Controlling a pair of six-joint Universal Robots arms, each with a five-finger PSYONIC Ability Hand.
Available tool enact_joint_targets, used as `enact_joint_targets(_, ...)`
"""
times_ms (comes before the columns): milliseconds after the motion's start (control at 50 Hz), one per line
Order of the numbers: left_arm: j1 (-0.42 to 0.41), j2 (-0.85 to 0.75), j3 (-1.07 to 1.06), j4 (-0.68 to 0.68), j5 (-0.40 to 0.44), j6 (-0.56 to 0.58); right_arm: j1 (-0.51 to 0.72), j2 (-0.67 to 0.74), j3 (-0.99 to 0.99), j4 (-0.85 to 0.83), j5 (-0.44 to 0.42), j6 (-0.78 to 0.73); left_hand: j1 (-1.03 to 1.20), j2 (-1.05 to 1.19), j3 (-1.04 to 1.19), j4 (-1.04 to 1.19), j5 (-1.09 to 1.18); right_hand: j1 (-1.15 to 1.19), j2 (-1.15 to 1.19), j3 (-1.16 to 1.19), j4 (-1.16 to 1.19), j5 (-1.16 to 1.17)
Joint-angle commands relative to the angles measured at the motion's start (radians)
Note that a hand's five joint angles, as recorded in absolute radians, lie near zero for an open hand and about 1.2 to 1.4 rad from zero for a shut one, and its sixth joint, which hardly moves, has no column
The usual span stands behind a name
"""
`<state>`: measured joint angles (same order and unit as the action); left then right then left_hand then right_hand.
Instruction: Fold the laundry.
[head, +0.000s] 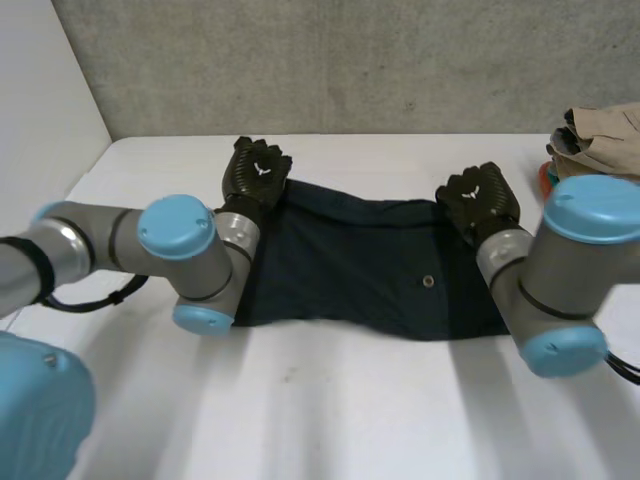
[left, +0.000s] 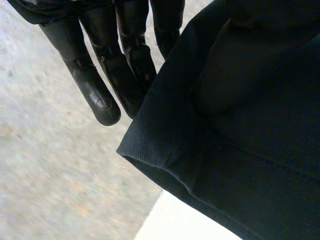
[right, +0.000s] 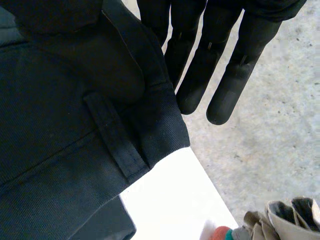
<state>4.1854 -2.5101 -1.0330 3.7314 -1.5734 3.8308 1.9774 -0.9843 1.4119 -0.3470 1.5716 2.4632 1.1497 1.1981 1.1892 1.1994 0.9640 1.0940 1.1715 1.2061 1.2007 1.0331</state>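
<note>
a dark blue cloth (head: 360, 260), spread on the white table (head: 330, 400), is held at its far corners by the left hand (head: 255, 172) and the right hand (head: 480, 200).

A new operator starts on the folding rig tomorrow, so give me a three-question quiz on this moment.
1. True or false: the left hand hangs open, clear of the dark blue pants.
2. Where on the pants is the right hand? A) the middle B) a far corner C) the near edge
3. What sewn detail shows on the corner that the right hand pinches?
Key: 1 false: it pinches the other far corner. 2 B. 3 a belt loop.
</note>
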Motion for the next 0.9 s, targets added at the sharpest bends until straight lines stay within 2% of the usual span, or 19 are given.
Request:
enact_joint_targets(20, -0.004, -0.141, 0.148, 0.071, 0.004, 0.072, -0.002, 0.209, -0.174, -0.15, 0.041, -0.013, 0.247, 0.198, 0.207, 0.197, 0.258, 0.302, 0.225, 0.19, 0.196, 0.189)
enact_joint_targets(40, -0.005, -0.154, 0.163, 0.077, 0.006, 0.07, -0.003, 0.243, -0.192, -0.179, 0.06, -0.02, 0.247, 0.198, 0.207, 0.197, 0.258, 0.302, 0.225, 0.19, 0.196, 0.189)
enact_joint_targets(60, -0.007, -0.159, 0.166, 0.081, 0.007, 0.069, -0.002, 0.256, -0.2, -0.188, 0.07, -0.024, 0.154, 0.106, 0.114, 0.104, 0.165, 0.239, 0.162, 0.127, 0.133, 0.126)
enact_joint_targets(100, -0.01, -0.159, 0.163, 0.085, 0.012, 0.064, 0.0, 0.265, -0.206, -0.202, 0.087, -0.033, -0.352, -0.4, -0.392, -0.402, -0.341, -0.15, -0.227, -0.262, -0.256, -0.263)
enact_joint_targets(120, -0.016, -0.158, 0.156, 0.09, 0.022, 0.061, 0.0, 0.266, -0.205, -0.213, 0.108, -0.039, -0.762, -0.81, -0.801, -0.811, -0.751, -0.573, -0.651, -0.685, -0.68, -0.687)
enact_joint_targets(160, -0.03, -0.147, 0.143, 0.093, 0.029, 0.058, -0.002, 0.26, -0.205, -0.208, 0.131, -0.035, -0.912, -0.96, -0.951, -0.962, -0.901, -0.92, -0.997, -1.032, -1.026, -1.033)
enact_joint_targets(220, -0.057, -0.087, 0.101, 0.105, 0.03, 0.052, -0.003, 0.207, -0.174, -0.198, 0.165, -0.015, -0.975, -1.024, -1.015, -1.025, -0.964, -0.92, -0.997, -1.032, -1.026, -1.033)
enact_joint_targets(320, -0.054, 0.051, -0.016, 0.11, 0.027, -0.003, -0.025, 0.057, -0.087, -0.132, 0.148, 0.039, -0.975, -1.024, -1.015, -1.025, -0.964, -0.92, -0.997, -1.032, -1.026, -1.033)
enact_joint_targets(400, -0.044, 0.164, -0.14, 0.097, 0.021, -0.075, -0.055, -0.031, -0.039, 0.06, 0.09, 0.072, -0.974, -1.023, -1.014, -1.024, -0.963, -0.92, -0.997, -1.032, -1.026, -1.033)
enact_joint_targets(500, -0.034, 0.341, -0.35, 0.079, 0.023, -0.177, -0.109, -0.094, 0.013, 0.365, 0.018, 0.186, -0.971, -1.02, -1.011, -1.021, -0.96, -0.895, -0.973, -1.007, -1.002, -1.009)
enact_joint_targets(540, -0.034, 0.379, -0.406, 0.076, 0.026, -0.206, -0.127, -0.1, 0.038, 0.413, 0.001, 0.221, -0.971, -1.02, -1.011, -1.021, -0.96, -0.862, -0.94, -0.974, -0.969, -0.976)
enact_joint_targets(640, -0.036, 0.445, -0.536, 0.074, 0.027, -0.282, -0.17, -0.1, 0.117, 0.392, -0.087, 0.257, -0.969, -1.017, -1.008, -1.018, -0.957, -0.818, -0.896, -0.93, -0.925, -0.932)
enact_joint_targets(760, -0.039, 0.445, -0.573, 0.074, 0.026, -0.3, -0.19, -0.056, 0.145, 0.28, -0.094, 0.253, -0.966, -1.014, -1.005, -1.015, -0.954, -0.786, -0.864, -0.898, -0.893, -0.9)
enact_joint_targets(840, -0.041, 0.444, -0.573, 0.074, 0.026, -0.3, -0.201, -0.013, 0.139, 0.23, -0.093, 0.252, -0.966, -1.014, -1.005, -1.015, -0.954, -0.443, -0.521, -0.555, -0.55, -0.557)
enact_joint_targets(860, -0.041, 0.445, -0.572, 0.074, 0.026, -0.298, -0.204, -0.011, 0.136, 0.217, -0.084, 0.25, -0.966, -1.014, -1.005, -1.015, -0.954, 0.162, 0.085, 0.05, 0.055, 0.049)
enact_joint_targets(880, -0.041, 0.445, -0.572, 0.074, 0.024, -0.298, -0.212, -0.013, 0.131, 0.214, -0.078, 0.252, -0.966, -1.014, -1.005, -1.015, -0.954, 0.301, 0.223, 0.189, 0.194, 0.187)
enact_joint_targets(900, -0.042, 0.447, -0.57, 0.074, 0.024, -0.298, -0.218, -0.016, 0.131, 0.209, -0.067, 0.253, -0.966, -1.014, -1.005, -1.015, -0.954, 0.302, 0.225, 0.19, 0.196, 0.189)
